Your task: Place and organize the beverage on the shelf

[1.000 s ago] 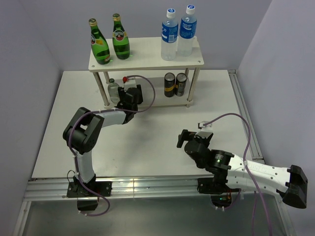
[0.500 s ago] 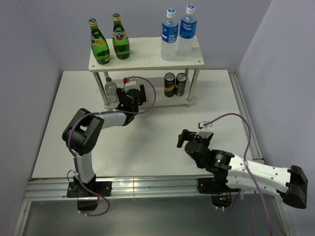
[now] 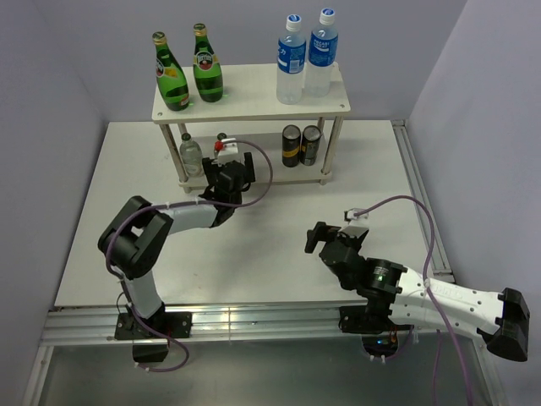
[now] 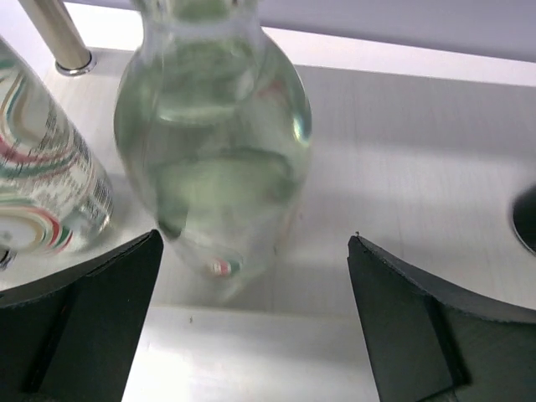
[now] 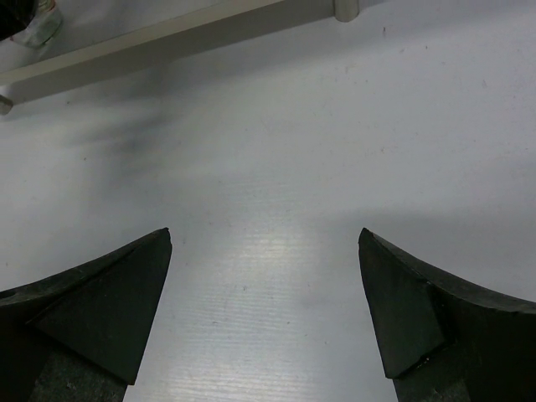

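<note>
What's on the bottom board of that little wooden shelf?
Two small clear bottles on the left, two dark cans on the right. The top board hides its back part.

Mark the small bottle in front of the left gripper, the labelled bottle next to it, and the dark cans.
small clear bottle [image 4: 213, 159]: left wrist view, rounded body.
labelled bottle [image 4: 46, 180]: left wrist view, striped label.
dark cans [image 3: 292, 145]: top view, left can's side.

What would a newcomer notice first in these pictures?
The wooden shelf carries two green glass bottles top left and two blue-labelled water bottles top right. Below, the left pincer stands open facing a small clear bottle on the lower board, not touching it.
</note>
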